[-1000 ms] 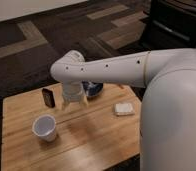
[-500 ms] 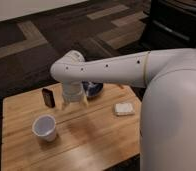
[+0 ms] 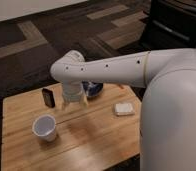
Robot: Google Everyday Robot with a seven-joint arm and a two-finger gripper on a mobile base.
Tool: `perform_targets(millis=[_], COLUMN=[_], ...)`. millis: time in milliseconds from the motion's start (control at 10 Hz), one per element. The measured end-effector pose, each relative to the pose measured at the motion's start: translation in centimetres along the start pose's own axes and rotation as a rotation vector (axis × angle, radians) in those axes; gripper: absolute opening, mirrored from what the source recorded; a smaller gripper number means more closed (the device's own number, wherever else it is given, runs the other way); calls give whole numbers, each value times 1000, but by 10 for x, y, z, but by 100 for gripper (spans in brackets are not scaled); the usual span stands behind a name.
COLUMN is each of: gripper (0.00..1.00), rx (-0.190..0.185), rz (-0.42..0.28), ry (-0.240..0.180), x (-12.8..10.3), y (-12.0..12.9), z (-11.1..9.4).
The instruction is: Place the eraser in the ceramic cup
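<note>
The eraser (image 3: 49, 96), a small black block, stands upright on the wooden table (image 3: 91, 140) at the back left. The ceramic cup (image 3: 45, 127), white and empty, stands in front of it near the left edge. My gripper (image 3: 74, 104) points down over the table just right of the eraser, between it and the blue bowl. Its fingers are apart and hold nothing. It does not touch the eraser or the cup.
A dark blue shiny bowl (image 3: 94, 89) sits at the back of the table, partly behind my wrist. A flat white pad (image 3: 124, 108) lies at the right. My white arm and body fill the right side. Dark carpet surrounds the table.
</note>
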Motion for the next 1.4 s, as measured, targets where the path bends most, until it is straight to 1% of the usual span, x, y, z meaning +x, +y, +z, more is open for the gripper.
perform_targets(millis=[600,800,900,1000,1100,1300,1400], gripper=[65,65,65,65,65,65,65], rx=[0,6,17,38,47,62,68], rz=[0,-9,-29,-60,-88,-169,-221], ry=[0,5,10,12,14,16,18], x=[0,-5,-8,-14,-19,-29,-35], y=[0,2,6,11,17,36,46], z=[0,0,0,-1,-3,-6,-7])
